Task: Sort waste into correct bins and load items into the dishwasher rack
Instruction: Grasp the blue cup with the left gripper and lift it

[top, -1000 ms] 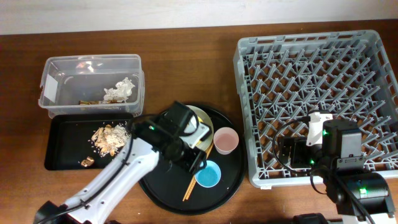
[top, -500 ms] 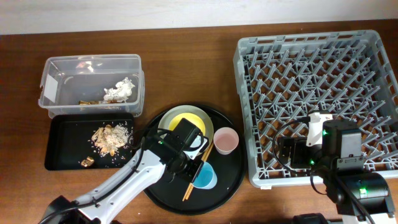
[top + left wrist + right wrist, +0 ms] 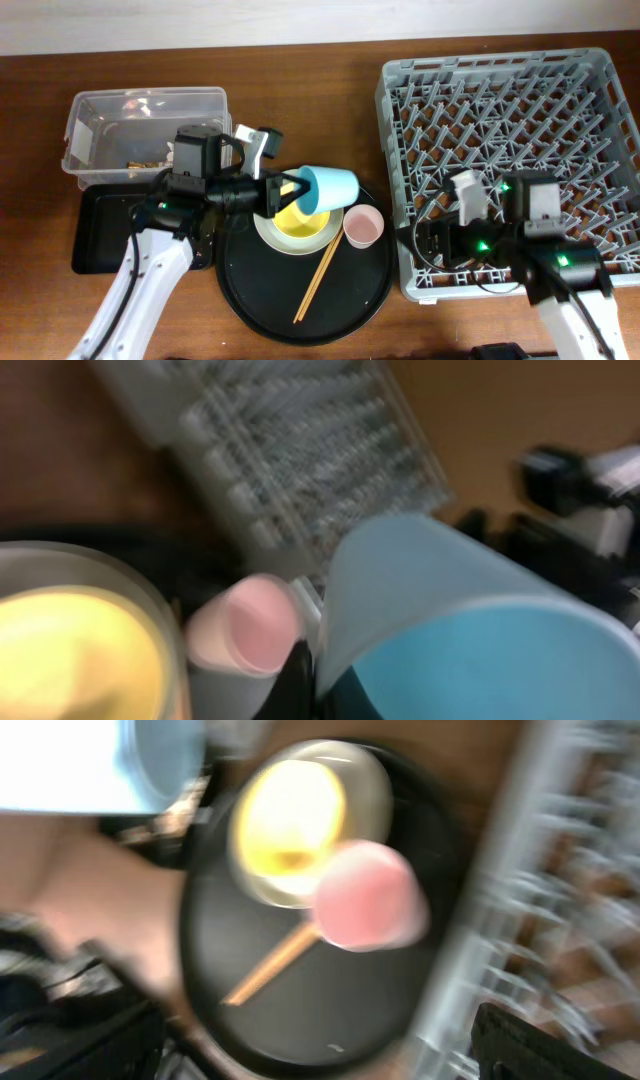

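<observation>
Cups: two counted, light blue cup (image 3: 328, 188) and pink cup (image 3: 363, 226).
Bowls: one, yellow bowl (image 3: 300, 222).
Plates: one, grey-green plate (image 3: 272, 240).
Utensils: one pair of chopsticks (image 3: 320, 277) noted; single sticks not told apart.
Bins: two, clear tub (image 3: 145, 96) and black rectangular tray (image 3: 100, 240).
Other trays: one, round black tray (image 3: 260, 300).
Racks: one, dishwasher rack (image 3: 520, 110).
Arms: two, left arm (image 3: 150, 270) and right arm (image 3: 560, 275).
Waste: brown scraps (image 3: 145, 162) seen in tub; number not countable.

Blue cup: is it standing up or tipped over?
Tipped on its side. The left gripper holds the light blue cup above the yellow bowl, and overhead shows its side wall and its open mouth.
</observation>
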### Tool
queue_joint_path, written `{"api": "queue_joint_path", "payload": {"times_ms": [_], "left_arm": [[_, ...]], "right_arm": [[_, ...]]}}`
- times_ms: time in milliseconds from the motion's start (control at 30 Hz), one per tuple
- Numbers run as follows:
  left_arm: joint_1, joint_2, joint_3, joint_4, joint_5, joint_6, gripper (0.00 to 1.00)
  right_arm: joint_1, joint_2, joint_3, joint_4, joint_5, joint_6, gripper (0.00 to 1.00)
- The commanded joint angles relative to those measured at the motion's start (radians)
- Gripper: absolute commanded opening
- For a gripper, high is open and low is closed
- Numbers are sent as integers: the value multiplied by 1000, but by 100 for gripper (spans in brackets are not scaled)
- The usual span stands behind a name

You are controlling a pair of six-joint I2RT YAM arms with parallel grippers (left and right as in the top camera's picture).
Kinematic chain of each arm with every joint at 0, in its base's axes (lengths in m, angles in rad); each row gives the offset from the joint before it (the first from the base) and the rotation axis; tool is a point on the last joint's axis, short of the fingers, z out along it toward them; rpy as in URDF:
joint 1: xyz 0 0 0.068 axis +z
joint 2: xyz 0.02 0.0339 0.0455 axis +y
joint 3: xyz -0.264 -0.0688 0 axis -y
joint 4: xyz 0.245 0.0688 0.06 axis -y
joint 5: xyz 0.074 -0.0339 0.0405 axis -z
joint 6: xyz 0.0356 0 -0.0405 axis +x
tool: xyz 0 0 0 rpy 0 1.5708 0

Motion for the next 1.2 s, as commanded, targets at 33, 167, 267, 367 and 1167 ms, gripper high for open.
{"api": "queue_joint_path", "payload": {"times_ms": [33,167,267,367,1167], "left_arm": [[-30,117,9,191,380,-186,0],[-76,149,9,235,389,-223,0],[-113,149,9,239,404,-223,0],[-115,149,9,239,405,-238,0],[-165,149,9,455,426,-417,7]], "right_arm": [[-2,120,15,84,-418,-90,99],[-2,206,15,233,-604,-90,99],[-2,220,15,378,-718,-89,99],[-1,220,15,471,-848,-79,94],[-1,220,14,489,-777,-79,62]]}}
